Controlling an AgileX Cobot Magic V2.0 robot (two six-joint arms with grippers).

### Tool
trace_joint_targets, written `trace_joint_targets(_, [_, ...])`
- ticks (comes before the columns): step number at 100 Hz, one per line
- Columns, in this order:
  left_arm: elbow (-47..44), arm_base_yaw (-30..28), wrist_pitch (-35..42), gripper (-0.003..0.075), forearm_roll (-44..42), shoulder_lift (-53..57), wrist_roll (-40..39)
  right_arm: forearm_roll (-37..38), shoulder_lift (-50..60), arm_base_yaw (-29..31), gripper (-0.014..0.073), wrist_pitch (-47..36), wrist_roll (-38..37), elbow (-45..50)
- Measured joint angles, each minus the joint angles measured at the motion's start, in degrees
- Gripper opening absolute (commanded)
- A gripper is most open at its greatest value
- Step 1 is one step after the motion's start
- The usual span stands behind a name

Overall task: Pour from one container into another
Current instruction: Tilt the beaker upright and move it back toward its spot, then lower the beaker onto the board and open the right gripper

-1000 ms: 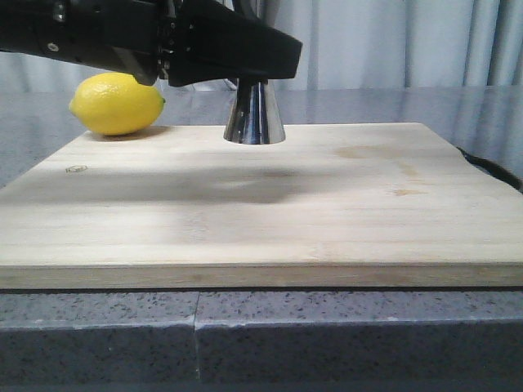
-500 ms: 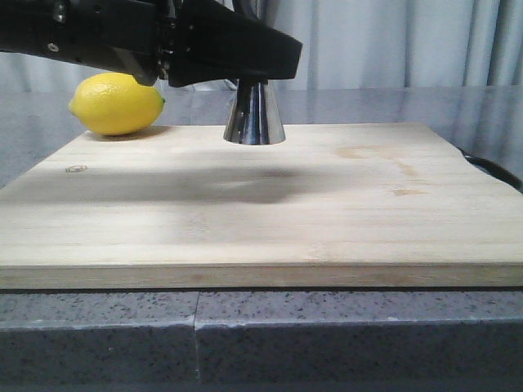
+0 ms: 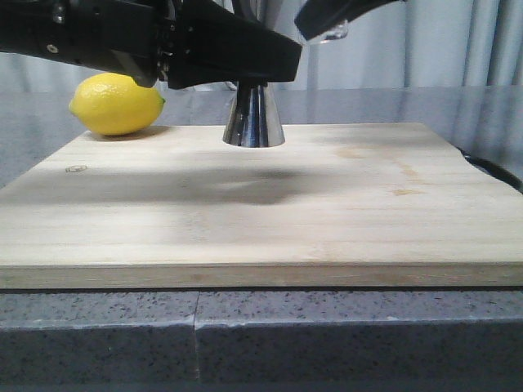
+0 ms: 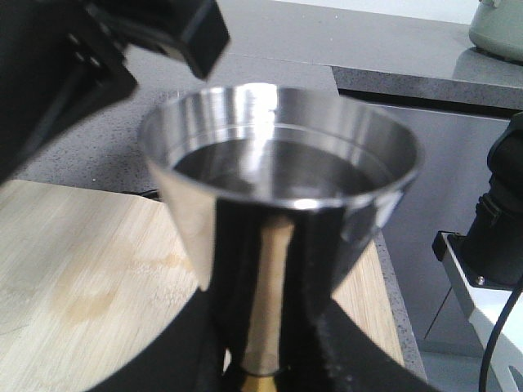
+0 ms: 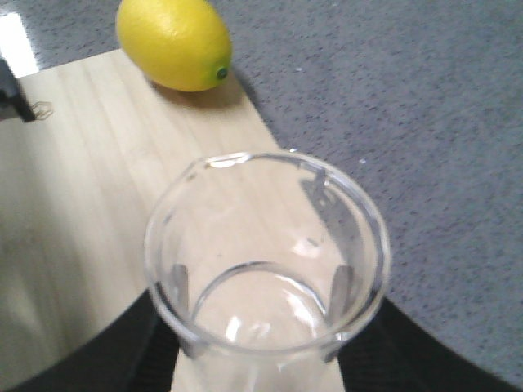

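Observation:
The steel jigger [image 3: 255, 116] is held upright in the air above the wooden board [image 3: 261, 204]. My left gripper [image 3: 252, 78] is shut on its gold-banded waist. In the left wrist view the jigger's [image 4: 278, 196] wide mouth fills the frame above the gripper [image 4: 265, 363]; whether it holds liquid I cannot tell. My right gripper [image 3: 325, 18] hangs high, just right of the jigger, with a bit of the clear glass beaker [image 3: 333, 33] showing under it. In the right wrist view the gripper [image 5: 265, 355] is shut on the beaker [image 5: 265, 253], seen from above over the board's edge.
A yellow lemon [image 3: 117, 104] lies on the board's back left corner, also in the right wrist view as the lemon [image 5: 174, 41]. Grey stone counter [image 3: 261, 327] surrounds the board. A black base with cables [image 4: 502, 220] stands beyond the board's right side.
My right gripper with the beaker has come into the front view at the top, right of the jigger. The left arm and the jigger have not moved.

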State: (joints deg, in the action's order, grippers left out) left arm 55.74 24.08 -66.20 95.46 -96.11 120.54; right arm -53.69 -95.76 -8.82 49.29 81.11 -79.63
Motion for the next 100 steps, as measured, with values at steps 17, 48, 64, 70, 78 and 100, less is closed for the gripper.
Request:
trace_joint_targets(17, [0.0,0.0,0.0,-0.0019,-0.1,0.0,0.0,-8.0,0.0,4.6,0.0081,5.4,8.8,5.9])
trace_joint_targets(48, [0.0,0.0,0.0,-0.0019,-0.3,0.0,0.0,-11.3,0.0,7.9,0.0081,9.3,15.9,12.8])
trace_joint_targets(64, [0.0,0.0,0.0,-0.0019,-0.3,0.0,0.0,-11.4,0.0,7.9,0.0081,8.5,18.3,14.4])
trace_joint_targets(70, [0.0,0.0,0.0,-0.0019,-0.3,0.0,0.0,-11.5,0.0,7.9,0.0081,7.5,19.2,14.7])
trace_joint_targets(78, [0.0,0.0,0.0,-0.0019,-0.3,0.0,0.0,-12.4,0.0,7.9,0.0081,6.3,20.8,14.8])
trace_joint_targets(100, [0.0,0.0,0.0,-0.0019,-0.3,0.0,0.0,-16.3,0.0,7.9,0.0081,0.6,24.6,15.2])
